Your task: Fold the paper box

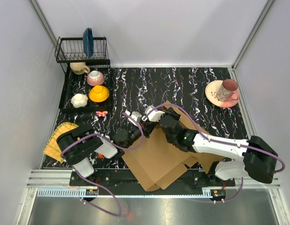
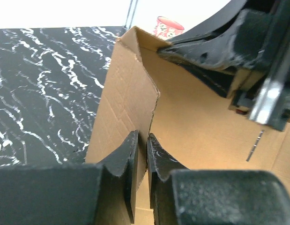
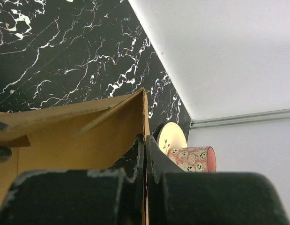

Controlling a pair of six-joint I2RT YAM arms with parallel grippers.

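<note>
The paper box [image 1: 156, 161] lies on the near half of the dark marbled surface [image 1: 182, 84], a little right of the middle, under both arms. It is not square to the surface: it is turned, so that one corner points toward the arm bases and reaches over the near edge onto the rail. As far as the right arm lets me see, its long axis runs from the near left toward the right side. Most of the sheet is flat, but at its far left end the flaps stand up and meet in a corner that points to the far side.

The left gripper [image 2: 142, 150] has its fingers close together, with the edge of an upright flap between them, touching it on both sides. The right gripper [image 3: 145, 150] is pressed together on the top edge of the neighbouring raised wall, just beside the left one.

Beyond the box there is an open stretch of surface, between the black tray [image 1: 67, 93] of cups and bowls at the far left and the saucer [image 1: 212, 91] with the pink mug [image 1: 227, 89] at the far right. A yellow mat [image 1: 58, 138] lies at the left edge, near the left arm. White walls close the left, far and right sides.
</note>
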